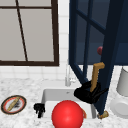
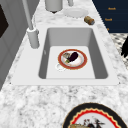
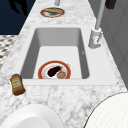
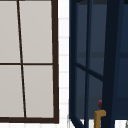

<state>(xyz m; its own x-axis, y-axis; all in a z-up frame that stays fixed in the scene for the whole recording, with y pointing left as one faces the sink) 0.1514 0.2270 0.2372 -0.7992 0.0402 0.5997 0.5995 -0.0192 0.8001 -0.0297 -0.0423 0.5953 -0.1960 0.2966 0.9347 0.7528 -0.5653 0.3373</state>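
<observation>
- Right hand [image 1: 88,94]: fingers clamped round the lower end of the tan handle [image 1: 96,74] of the cabinet door [image 1: 110,52]. It hangs over the right part of the sink [image 2: 100,57].
- Cabinet door: dark blue and glazed, standing swung out from the wall over the sink's right rim. We judge the work in hand to be swinging this door. Any further swing calls for a firm grip and an arc that follows the hinge.
- Handle relative to the hand: it rises straight up out of the fist and bends right at its top.
- Red ball [image 1: 67,115]: low in the front view, before the sink.
- Plate [image 2: 72,59] with food on the sink floor, well below the right hand.
- Second plate [image 1: 13,104] on the left counter.
- Left hand [image 1: 39,109]: idle at the sink's front left corner.
- Bottle [image 3: 17,84] lying on the counter right of the sink.
</observation>
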